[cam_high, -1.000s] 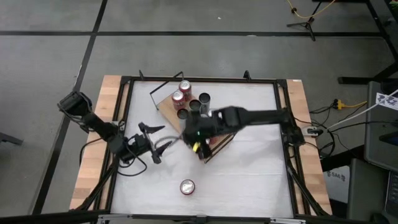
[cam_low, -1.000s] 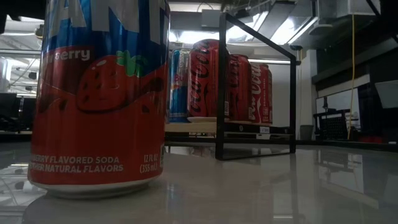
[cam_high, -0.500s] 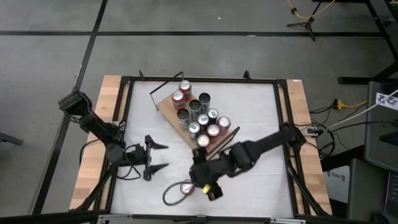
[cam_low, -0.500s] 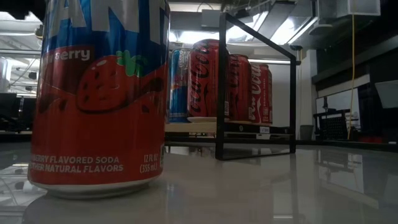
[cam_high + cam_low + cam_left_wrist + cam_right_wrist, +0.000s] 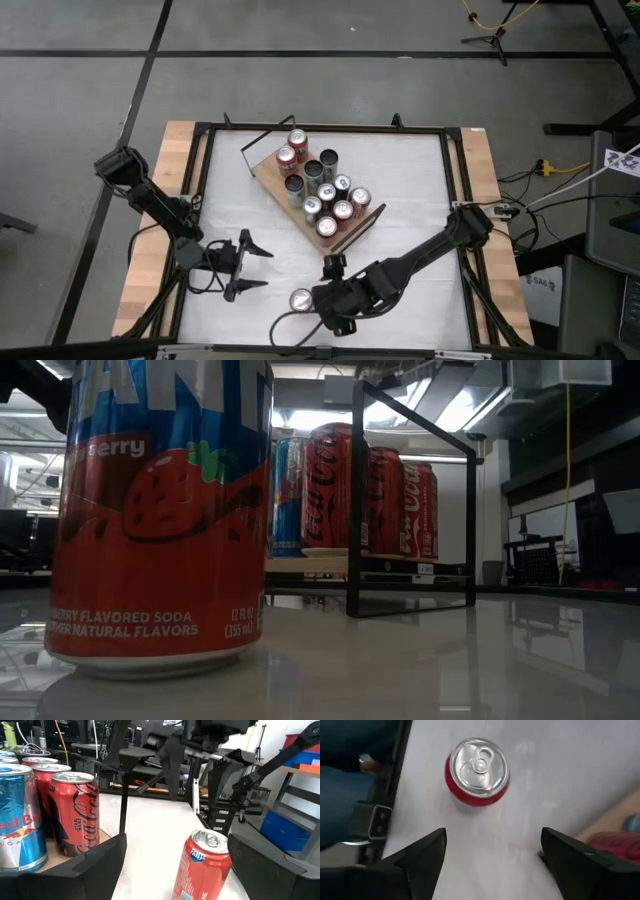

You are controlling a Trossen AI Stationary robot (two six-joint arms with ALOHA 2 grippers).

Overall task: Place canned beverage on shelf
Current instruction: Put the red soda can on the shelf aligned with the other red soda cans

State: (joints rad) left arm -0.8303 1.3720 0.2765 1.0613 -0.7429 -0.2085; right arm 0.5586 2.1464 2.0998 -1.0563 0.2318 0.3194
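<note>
**A:** ok so starting on the left, where's the left pincer (image 5: 250, 268) at?

**B:** low over the white worktop (image 5: 420, 200), on the left side, fingers spread wide and nothing between them. From its wrist camera the strawberry soda can (image 5: 204, 865) stands upright just ahead of it, between the two fingers' line of sight but not touched. The shelf (image 5: 268, 172) is off to that pincer's far side, toward the back of the worktop.

**A:** and the can itself?

**B:** standing alone near the front edge of the worktop (image 5: 301, 299), well apart from the shelf. In the low view it's right up against the camera (image 5: 160, 510), red and blue with a strawberry on it.

**A:** right pincer?

**B:** the right pincer (image 5: 335, 312) hangs just beside that can, on its right, reaching in from the right side. Its own camera looks straight down on the can's silver top (image 5: 479, 765), which sits ahead of the parted fingers (image 5: 420, 857). So it's released, gripping nothing, and the can isn't between the fingertips.

**A:** what's on the shelf?

**B:** a cluster of cans already, red cola cans (image 5: 335, 485) and a blue-and-silver energy drink can (image 5: 17, 820), all upright on the wooden board, with a black wire rail (image 5: 410, 510) at the end.
</note>
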